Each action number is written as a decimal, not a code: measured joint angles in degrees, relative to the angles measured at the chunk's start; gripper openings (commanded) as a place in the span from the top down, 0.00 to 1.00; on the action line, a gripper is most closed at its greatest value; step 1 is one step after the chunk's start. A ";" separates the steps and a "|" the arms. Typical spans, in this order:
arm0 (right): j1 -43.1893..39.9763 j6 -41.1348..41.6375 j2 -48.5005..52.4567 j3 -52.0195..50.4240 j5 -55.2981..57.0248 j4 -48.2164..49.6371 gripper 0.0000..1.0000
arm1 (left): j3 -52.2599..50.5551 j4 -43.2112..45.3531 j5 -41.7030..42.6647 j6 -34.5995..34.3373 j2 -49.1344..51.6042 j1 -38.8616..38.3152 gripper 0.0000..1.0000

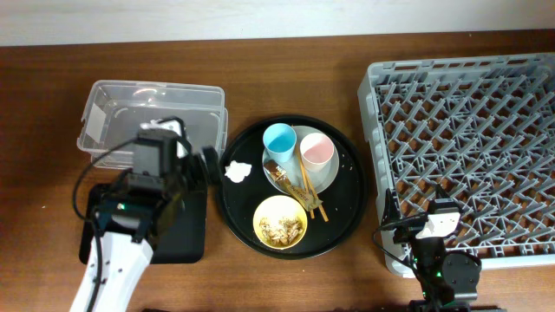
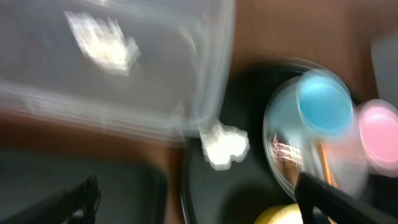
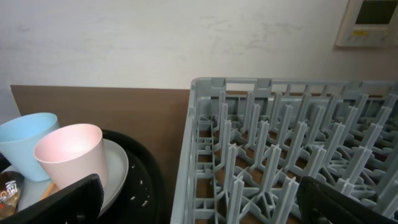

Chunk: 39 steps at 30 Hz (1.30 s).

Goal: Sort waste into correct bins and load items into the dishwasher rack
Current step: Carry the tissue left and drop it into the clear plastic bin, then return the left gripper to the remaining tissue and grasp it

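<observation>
A brown wooden table point(image 1: 52, 69) runs back to a white wall point(image 3: 155, 37), and a small wall panel point(image 3: 372, 22) shows in one corner of the right wrist view. The left wrist view is blurred.

The left gripper point(image 2: 196, 186) has its fingers spread wide and holds nothing. The tissue point(image 1: 235, 171) lies just ahead of it, in line with the gap between the fingers, on the near edge of the round tray point(image 1: 347, 217). The tub point(image 1: 95, 121) sits beside this gripper on the wall side. The flat tray point(image 1: 186, 238) lies behind it, under the arm.

Past the tissue stands the plate point(image 1: 329, 173), carrying the blue cup point(image 1: 279, 139), pink cup point(image 1: 316, 150), chopsticks point(image 1: 308, 192) and wrapper point(image 1: 279, 176). The bowl point(image 1: 279, 221) of scraps point(image 1: 282, 228) is ahead too, away from the wall.

The right gripper point(image 3: 200, 180) is also spread and empty. The rack point(image 1: 468, 130) is just ahead and to its right, and the cups are ahead to its left.
</observation>
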 measured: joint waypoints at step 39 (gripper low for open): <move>0.00 0.04 0.00 0.00 0.00 0.02 0.02 | -0.02 1.88 -19.96 -3.30 21.27 -24.09 0.50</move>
